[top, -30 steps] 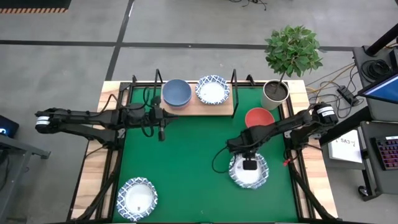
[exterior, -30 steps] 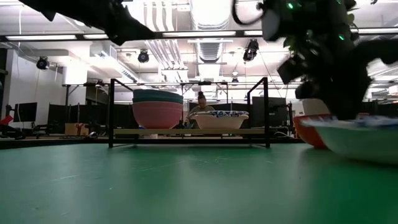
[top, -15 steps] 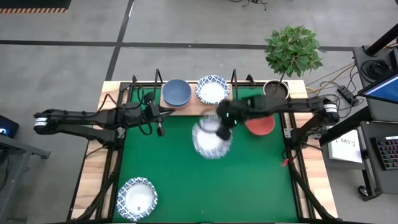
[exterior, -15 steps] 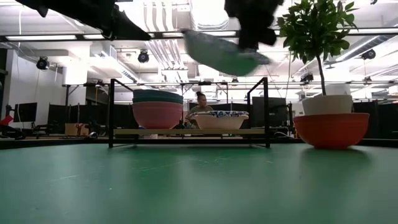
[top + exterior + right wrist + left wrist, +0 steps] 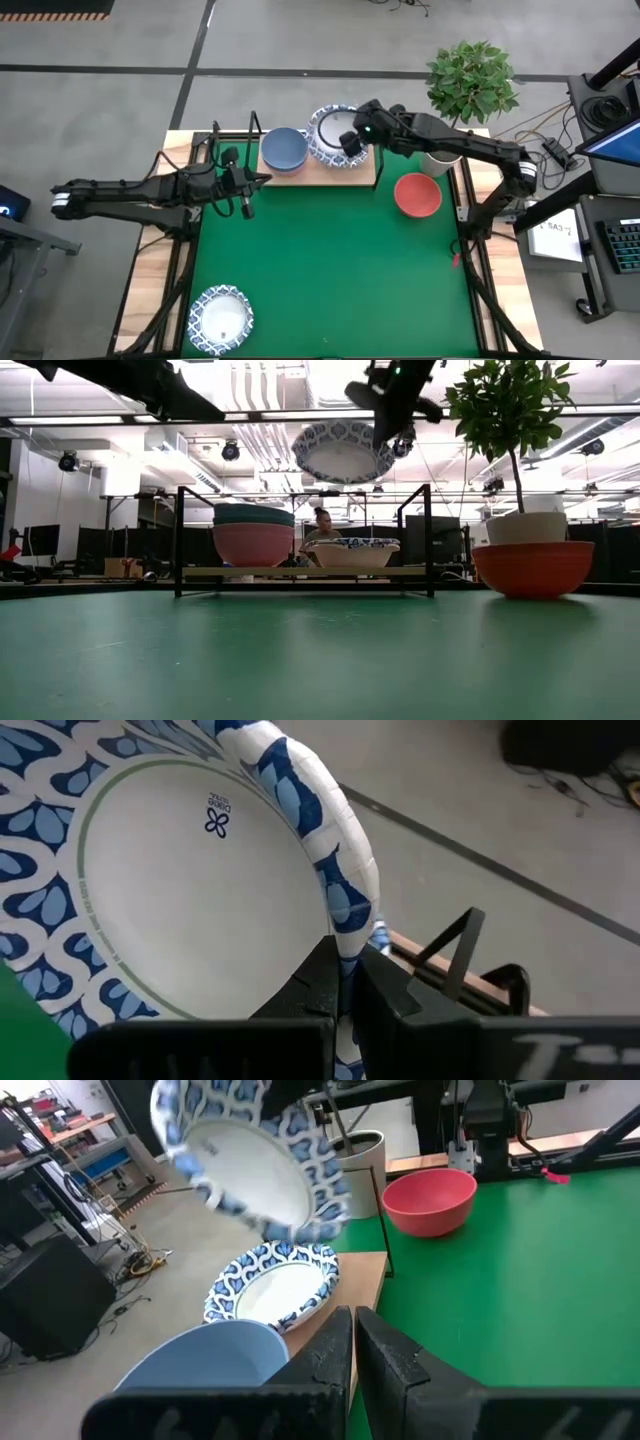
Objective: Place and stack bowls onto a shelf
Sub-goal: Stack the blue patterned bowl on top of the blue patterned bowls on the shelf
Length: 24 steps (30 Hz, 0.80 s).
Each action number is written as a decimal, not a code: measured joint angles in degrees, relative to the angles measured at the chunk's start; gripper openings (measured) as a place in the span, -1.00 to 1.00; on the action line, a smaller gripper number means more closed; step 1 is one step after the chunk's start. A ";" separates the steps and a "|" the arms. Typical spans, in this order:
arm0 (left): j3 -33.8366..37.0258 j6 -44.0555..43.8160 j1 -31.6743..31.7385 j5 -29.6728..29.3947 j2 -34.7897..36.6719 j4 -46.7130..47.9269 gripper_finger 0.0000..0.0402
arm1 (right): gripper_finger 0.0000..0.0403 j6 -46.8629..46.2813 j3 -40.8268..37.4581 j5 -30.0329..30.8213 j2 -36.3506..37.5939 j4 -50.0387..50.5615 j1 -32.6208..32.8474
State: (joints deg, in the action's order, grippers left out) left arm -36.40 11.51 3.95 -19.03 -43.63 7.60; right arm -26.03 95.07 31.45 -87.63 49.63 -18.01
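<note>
Shelf [image 5: 318,172] at tabletop back edge; low view shows pink bowl [image 5: 252,544] under stack. Right gripper [image 5: 351,142] fingers clamped on patterned bowl [image 5: 331,135] rim, above shelf. Left gripper [image 5: 246,199] fingers together, near shelf.

Held bowl [image 5: 332,132] hangs above shelf [image 5: 362,176]; 2 bowls apart.

Bright, even light falls from overhead; in the low view the ceiling lamps [image 5: 330,378] glare white and the arms show as dark silhouettes against them. The mat [image 5: 330,260] is evenly lit, with only faint, soft shadows. The carried bowl [image 5: 255,1165] is slightly blurred in the left wrist view. The high view stays sharp throughout.
</note>
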 joint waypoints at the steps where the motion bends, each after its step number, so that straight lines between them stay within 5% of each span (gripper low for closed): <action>1: 0.19 0.00 0.00 0.00 0.28 0.06 -1.00 | -0.96 -0.10 0.00 0.11 -0.74 -0.21 -0.63; 17: 0.57 0.04 0.00 0.00 0.59 0.61 -1.00 | -0.95 0.04 0.00 0.05 -8.38 -0.90 -6.60; 24: 0.57 0.17 0.00 0.00 0.56 0.63 -1.00 | -0.75 1.16 0.00 0.08 -9.67 -1.21 -6.79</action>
State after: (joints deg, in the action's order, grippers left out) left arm -35.83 11.68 3.95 -19.03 -43.07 8.23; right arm -24.86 95.07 31.53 -97.30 48.43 -24.80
